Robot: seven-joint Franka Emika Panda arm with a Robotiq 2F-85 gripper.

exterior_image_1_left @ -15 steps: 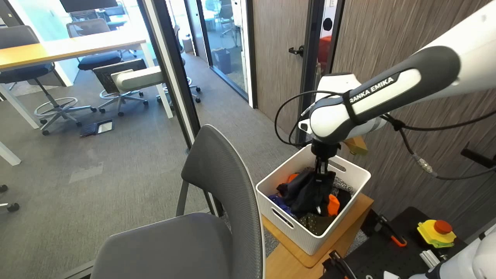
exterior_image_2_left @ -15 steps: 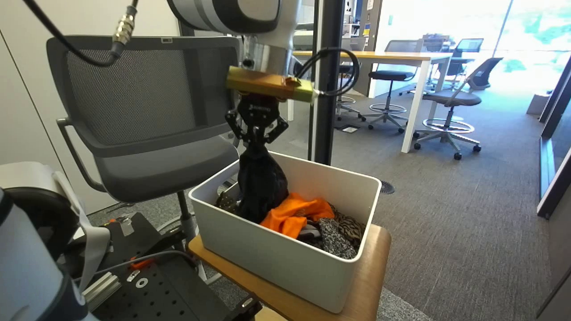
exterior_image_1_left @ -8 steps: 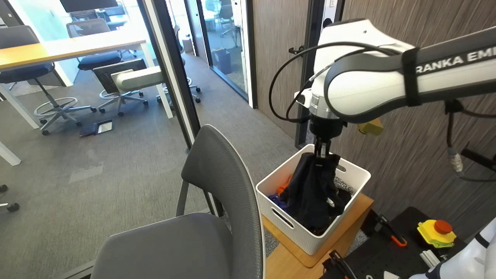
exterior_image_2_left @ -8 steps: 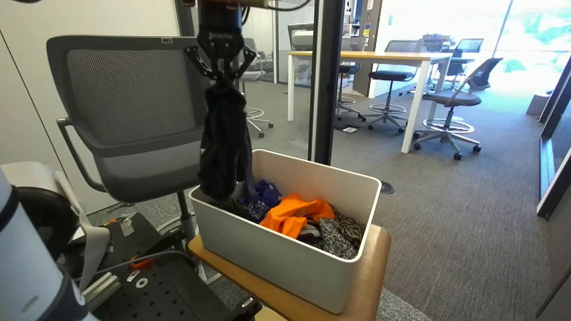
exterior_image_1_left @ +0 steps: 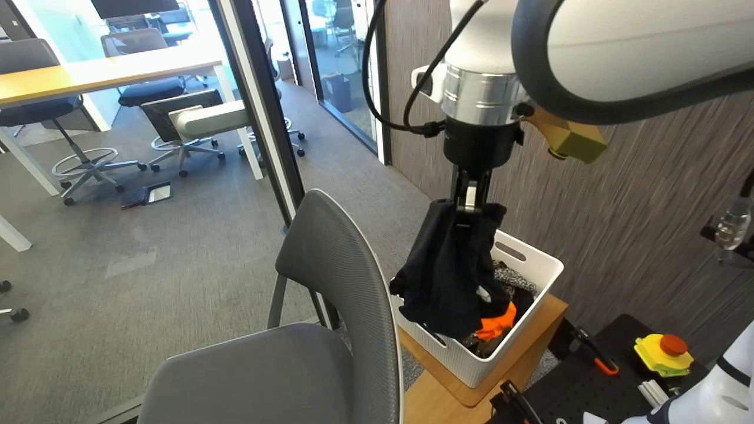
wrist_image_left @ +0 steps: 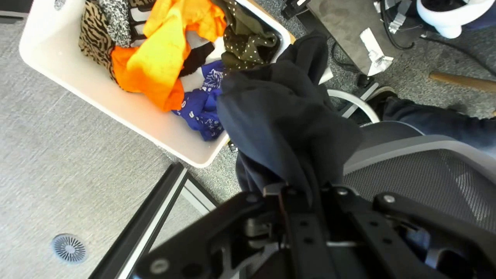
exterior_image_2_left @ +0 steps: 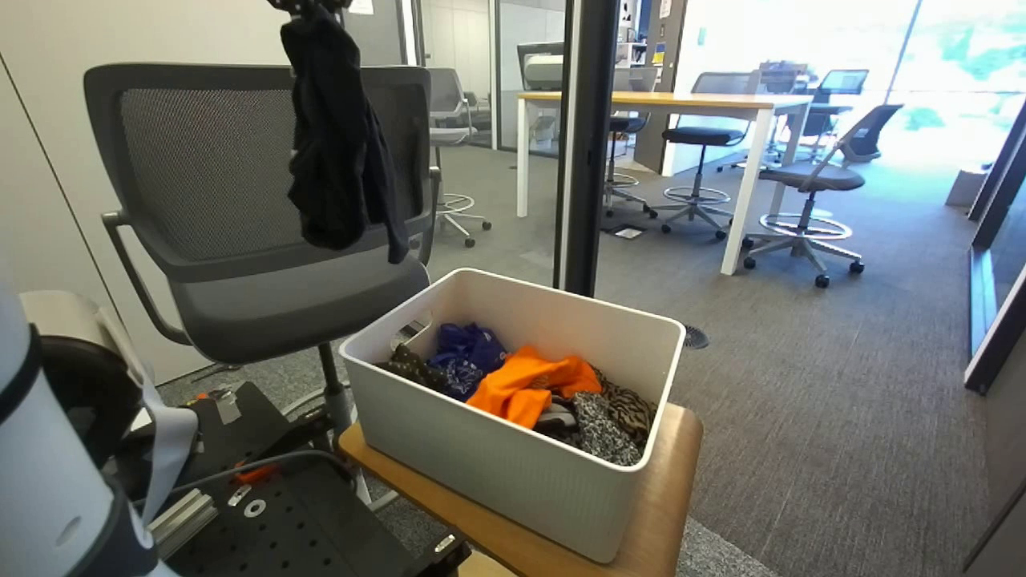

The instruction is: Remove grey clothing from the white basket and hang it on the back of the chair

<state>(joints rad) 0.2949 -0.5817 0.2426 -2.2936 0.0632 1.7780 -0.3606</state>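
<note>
The dark, nearly black-grey clothing (exterior_image_1_left: 453,268) hangs in folds from my gripper (exterior_image_1_left: 469,211). In an exterior view the clothing (exterior_image_2_left: 333,152) is above the white basket's (exterior_image_2_left: 513,469) rim, in front of the chair's mesh backrest (exterior_image_2_left: 200,168), with the gripper mostly cut off by the top edge. In the wrist view the fingers (wrist_image_left: 304,192) are closed on the clothing (wrist_image_left: 286,112), which covers part of the basket's (wrist_image_left: 104,106) right-hand side. The chair backrest (wrist_image_left: 426,182) lies at the lower right there. In an exterior view the grey chair (exterior_image_1_left: 339,253) stands left of the clothing.
Orange cloth (exterior_image_2_left: 537,381), blue bandana (exterior_image_2_left: 469,353) and patterned cloths lie in the basket. The basket stands on a wooden stool (exterior_image_2_left: 681,449). A dark partition post (exterior_image_2_left: 581,160) stands behind it. A black perforated platform with a yellow-red stop button (exterior_image_1_left: 664,353) is beside it.
The gripper has risen with the clothing, lifting it out of the basket and carrying it toward the chair. The remaining cloths in the basket are now uncovered. The basket and chair have not moved.
</note>
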